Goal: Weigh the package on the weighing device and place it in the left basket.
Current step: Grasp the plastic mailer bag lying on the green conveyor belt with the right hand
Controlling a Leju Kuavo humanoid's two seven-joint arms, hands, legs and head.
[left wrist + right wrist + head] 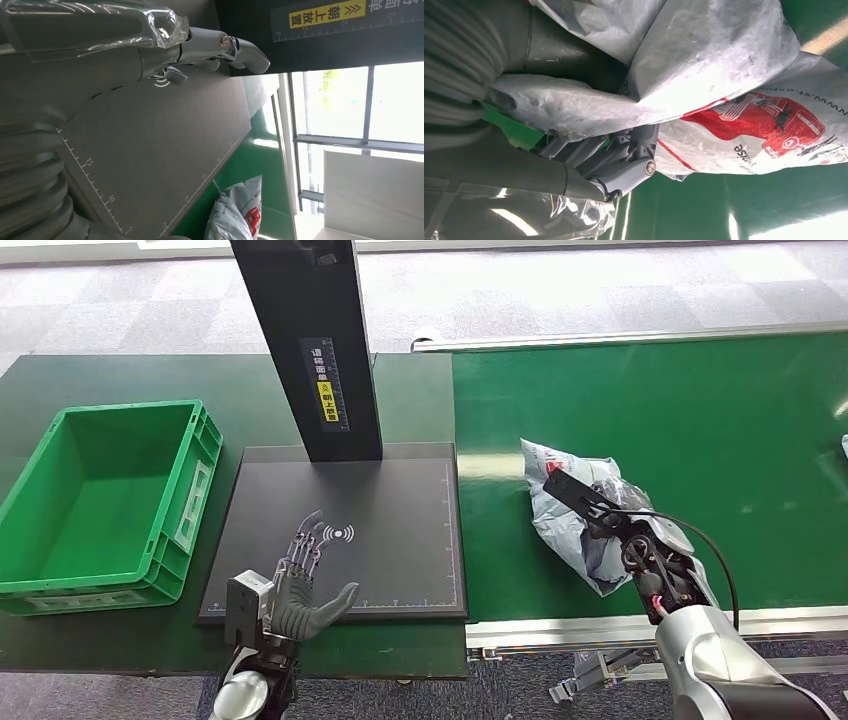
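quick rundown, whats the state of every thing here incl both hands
package: crumpled, lying on the green conveyor belt, right hand on it
right hand: fingers closed into the package's wrap
left hand: open, holding nothing, over the weighing device
weighing device: platform bare
green basket: empty, upright

Looked like a parcel-sorting/logistics test stn: green conveyor belt [650, 410] w/ metal edge rail, black weighing pad [380, 510] w/ scanner post [310, 340], green plastic crate [190, 490] on desk [130, 375], grey carpet tiles [100, 300], big windows [350, 105].
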